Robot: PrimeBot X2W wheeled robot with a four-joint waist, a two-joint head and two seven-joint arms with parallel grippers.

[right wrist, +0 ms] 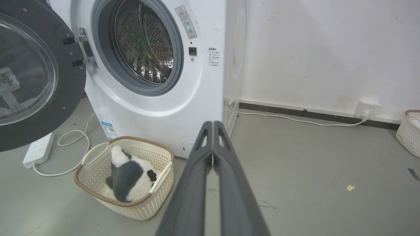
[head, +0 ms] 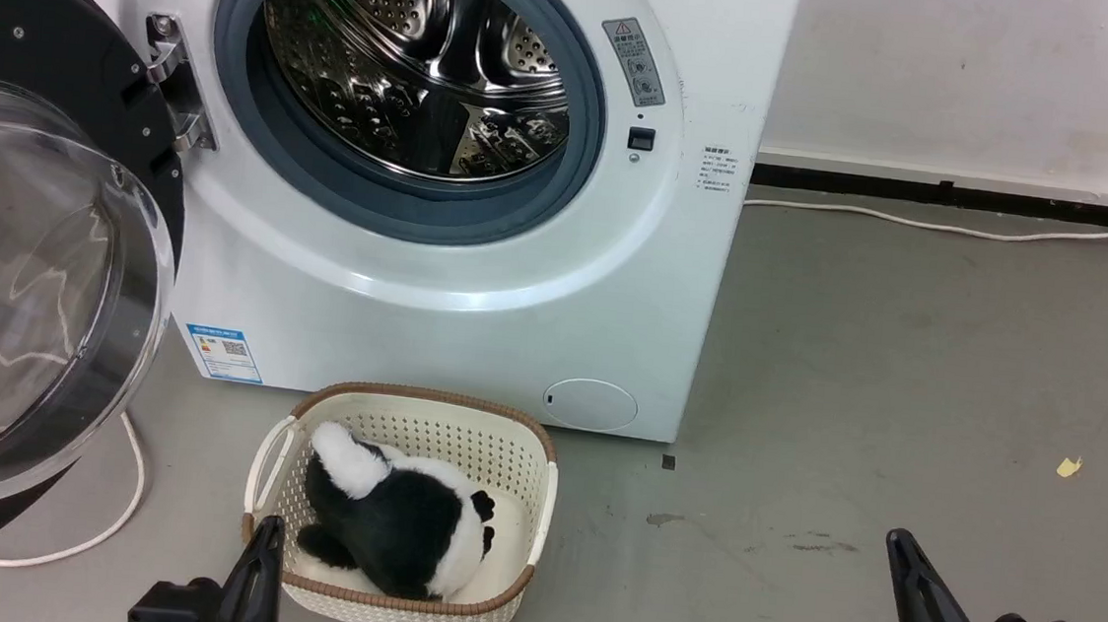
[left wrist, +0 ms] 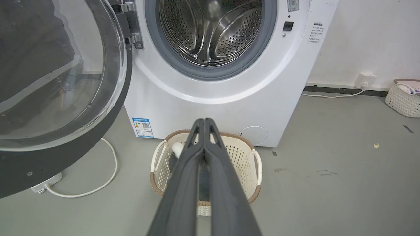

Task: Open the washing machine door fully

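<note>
Washing machine door (head: 34, 260): swung wide open on the machine's L side, hanging on a bright metal hinge (head: 172, 73). Inner face toward head cam. Glossy black round rim w/ small screws; clear glass bowl bulges out, reflections on it.

Washing machine (head: 477, 285): white, smooth front. Drum mouth ringed by matte grey rubber gasket (head: 587, 146); perforated stainless drum (head: 415, 63) behind it, ribbed and shiny. Small round white filter flap (head: 590, 403) low on the front.

Laundry basket (head: 542, 468): cream plastic lattice, brown woven-look rim, on grey floor just in front of machine. Inside it lies a fuzzy black-and-white plush toy (head: 399, 516).

Left gripper (left wrist: 204, 122): long dark matte fingers pressed together tip to tip, holding nothing, above the basket, apart from door.

Right gripper (right wrist: 212, 124): fingers likewise pressed together, empty, over bare floor, well apart from door.
</note>
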